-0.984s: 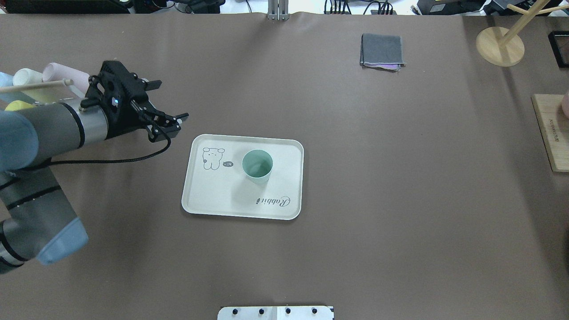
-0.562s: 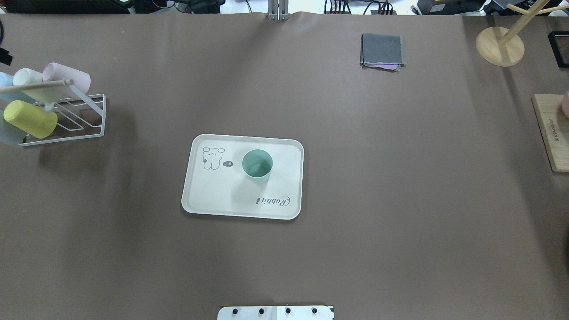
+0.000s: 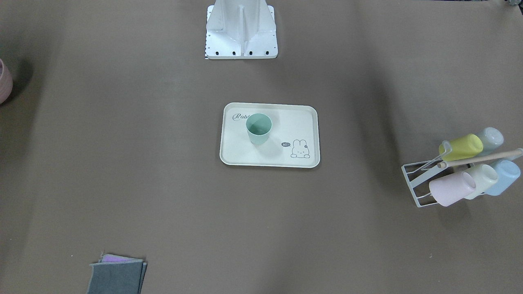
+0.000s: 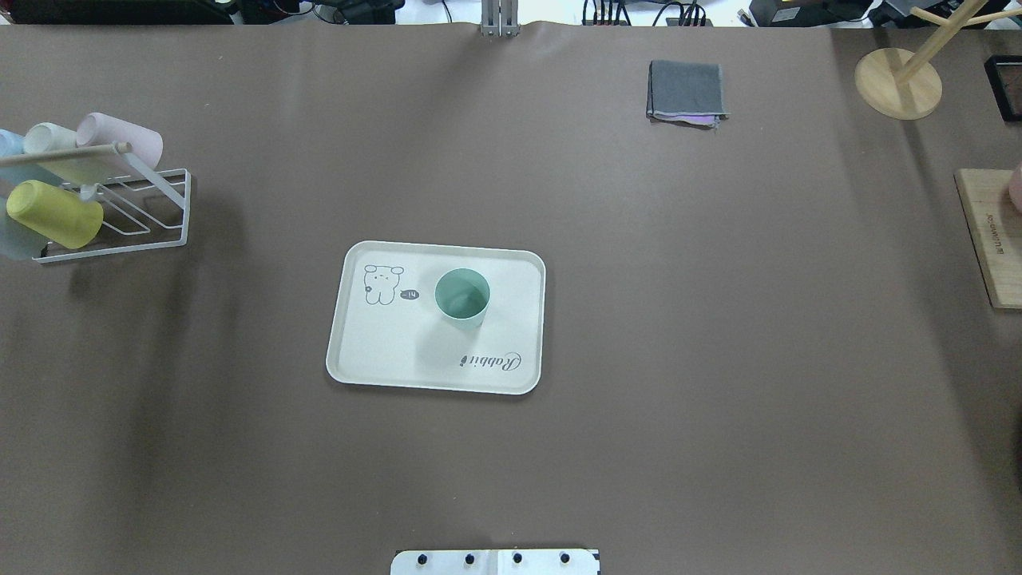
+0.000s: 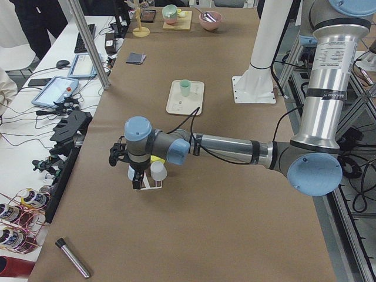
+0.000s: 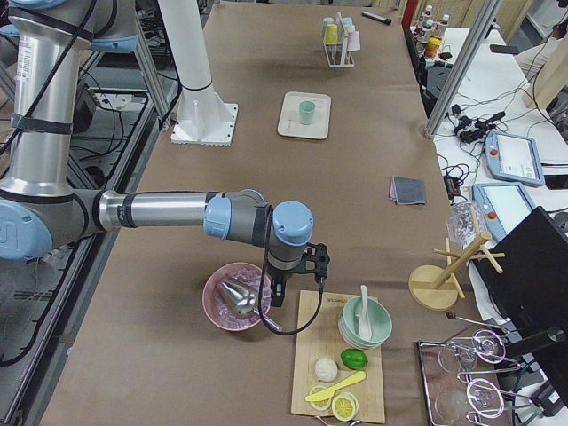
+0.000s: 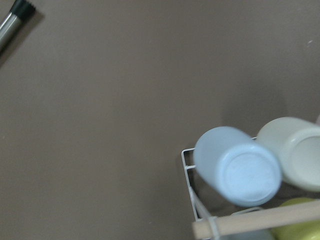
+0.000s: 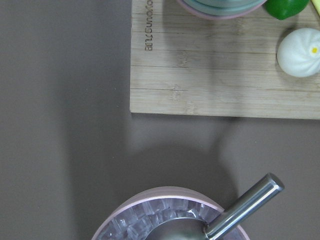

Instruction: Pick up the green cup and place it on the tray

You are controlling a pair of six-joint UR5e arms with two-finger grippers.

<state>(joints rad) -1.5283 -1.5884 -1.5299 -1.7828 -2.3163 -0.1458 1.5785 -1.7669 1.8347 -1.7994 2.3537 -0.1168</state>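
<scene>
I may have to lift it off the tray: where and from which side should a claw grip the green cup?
Probably from straight above, pinching the rim of the green cup, one finger inside, one outside. It stands upright and open-mouthed on the tray, with free room all round its rim.

Tray [image 3: 245,157] script [image 3: 238,116] partly behind green cup [image 3: 258,129]

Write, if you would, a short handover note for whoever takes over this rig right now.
Left claw: hangs above the cup rack at the table's left end; it is open.
Right claw: hangs above the pink bowl at the right end; likewise open.
Green cup: upright on the tray, clear of both claws.
Done: cup placed on tray.
Left: apparently nothing.
</scene>
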